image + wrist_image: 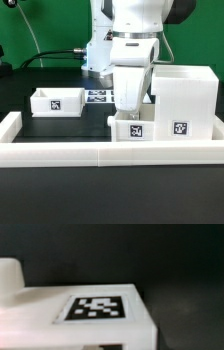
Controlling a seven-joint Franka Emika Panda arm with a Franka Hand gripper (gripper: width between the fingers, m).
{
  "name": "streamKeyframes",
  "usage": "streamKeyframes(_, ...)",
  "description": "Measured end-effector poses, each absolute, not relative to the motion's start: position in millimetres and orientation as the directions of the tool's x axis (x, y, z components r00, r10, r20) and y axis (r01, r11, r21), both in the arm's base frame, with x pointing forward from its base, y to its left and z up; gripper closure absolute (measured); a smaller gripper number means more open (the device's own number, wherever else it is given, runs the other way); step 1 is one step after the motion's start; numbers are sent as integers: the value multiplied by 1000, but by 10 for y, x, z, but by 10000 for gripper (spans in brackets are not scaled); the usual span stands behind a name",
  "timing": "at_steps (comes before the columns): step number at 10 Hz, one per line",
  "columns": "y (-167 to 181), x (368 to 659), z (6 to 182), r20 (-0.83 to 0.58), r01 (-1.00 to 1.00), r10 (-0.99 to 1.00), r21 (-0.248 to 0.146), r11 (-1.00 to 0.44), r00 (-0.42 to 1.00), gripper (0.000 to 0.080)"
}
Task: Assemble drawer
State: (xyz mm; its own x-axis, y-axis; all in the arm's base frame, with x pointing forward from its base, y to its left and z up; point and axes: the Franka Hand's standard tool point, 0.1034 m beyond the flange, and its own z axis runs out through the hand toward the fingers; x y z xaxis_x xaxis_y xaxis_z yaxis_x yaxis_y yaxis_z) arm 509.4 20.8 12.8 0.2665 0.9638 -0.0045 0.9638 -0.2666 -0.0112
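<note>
Exterior view: hung with the gripper (128, 110) at the tray (135, 128) right beneath, housing (186, 98) just beside, presumably for slotting in; couldn't tell whether spread or pinching.

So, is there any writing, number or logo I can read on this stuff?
No words, numbers or brands are readable in either view.
Only black-and-white square tags, patterns not letters, on the tray at the exterior view's left, the front tray, the housing and the marker board.
</note>
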Motion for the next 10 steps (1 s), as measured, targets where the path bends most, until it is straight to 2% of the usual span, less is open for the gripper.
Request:
streamKeyframes(2, 187, 5095, 127, -5, 963, 963, -11, -270, 270, 757)
streamKeyframes(3, 162, 5103, 144, -5, 962, 962, -9, -273, 273, 577)
streamKeyframes(4, 155, 5110, 154, -5, 962, 962, -7, -275, 275, 443)
streamKeyframes(5, 157, 5115, 170, -4, 961, 961, -6, -278, 278, 443)
streamKeyframes(6, 163, 5117, 206, -4, 960, 960, -4, -281, 281, 270)
streamKeyframes(7, 178, 5115, 294, -6, 960, 960, -8, -279, 279, 175)
streamKeyframes(10, 86, 5147, 618, -14, 961, 961, -16, -277, 277, 157)
